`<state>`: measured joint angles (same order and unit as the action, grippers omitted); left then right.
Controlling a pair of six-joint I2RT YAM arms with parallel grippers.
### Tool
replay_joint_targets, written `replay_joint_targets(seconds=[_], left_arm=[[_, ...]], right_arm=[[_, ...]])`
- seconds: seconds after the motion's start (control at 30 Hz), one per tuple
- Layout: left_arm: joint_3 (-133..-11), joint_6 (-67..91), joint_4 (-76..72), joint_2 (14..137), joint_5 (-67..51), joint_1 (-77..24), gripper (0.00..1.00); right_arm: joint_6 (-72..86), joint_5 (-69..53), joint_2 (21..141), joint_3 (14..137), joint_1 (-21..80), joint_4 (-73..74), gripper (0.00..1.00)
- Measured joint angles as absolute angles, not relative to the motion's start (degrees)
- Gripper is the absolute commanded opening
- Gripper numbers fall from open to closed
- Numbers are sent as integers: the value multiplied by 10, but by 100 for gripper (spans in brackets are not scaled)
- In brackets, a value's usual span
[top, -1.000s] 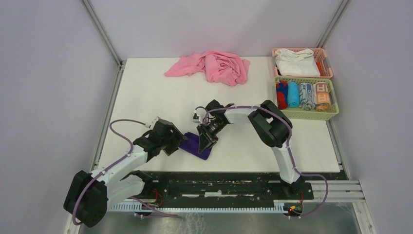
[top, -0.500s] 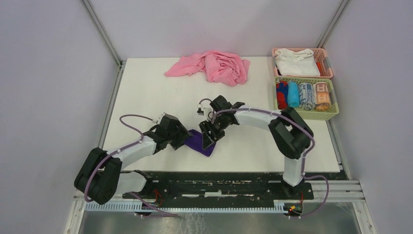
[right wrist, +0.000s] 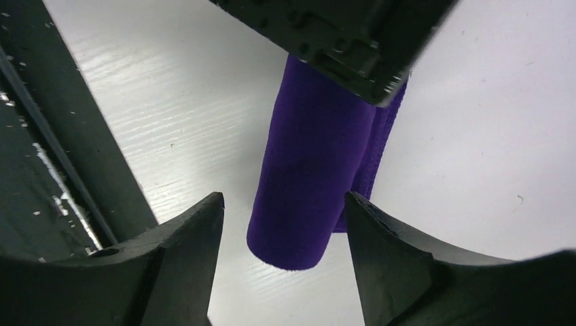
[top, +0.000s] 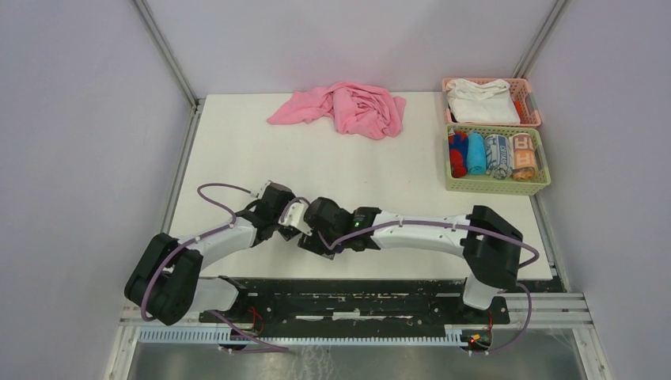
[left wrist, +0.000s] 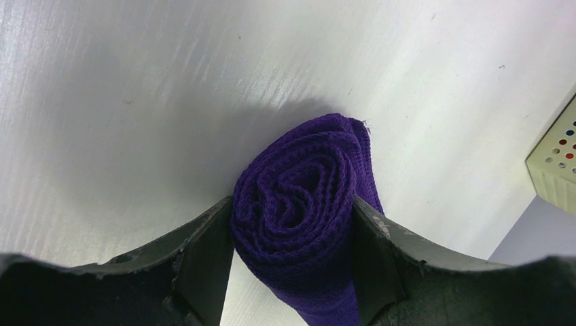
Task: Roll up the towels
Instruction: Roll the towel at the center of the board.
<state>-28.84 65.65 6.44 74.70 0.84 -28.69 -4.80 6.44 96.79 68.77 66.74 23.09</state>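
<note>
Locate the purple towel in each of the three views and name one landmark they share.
Top external: the purple towel is only a sliver, mostly hidden under the right arm, near the front edge of the white table.
Left wrist: purple towel at bottom centre, rolled, seen end-on.
Right wrist: purple towel in the centre, seen lengthwise.
Shared landmark: the white table under it.

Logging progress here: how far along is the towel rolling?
Done: the deep purple cloth towel is a tight roll. In hand: the left gripper clamps it; the right gripper stands open around its end. Left: probably setting it by the rolled cloths in the green plastic basket.
</note>
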Motion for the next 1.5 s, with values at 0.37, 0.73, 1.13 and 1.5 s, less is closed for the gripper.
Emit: replay_joint_targets(seconds=[0.37,0.73,1.13,1.5], left_arm=[[-294,656,60,754,-5,-280,73],[-321,629,53,784,-28,-221,75],[-345,579,75,808,-105,-108,76],[-358,543,154,782,-72,-52,76]], right_arm=[[-109,193,1086,693,700,202,74],[-103,131,1135,762,650,245,65],[-53,-15,1172,817,567,260,55],[9,-83,1192,857,527,298,34]])
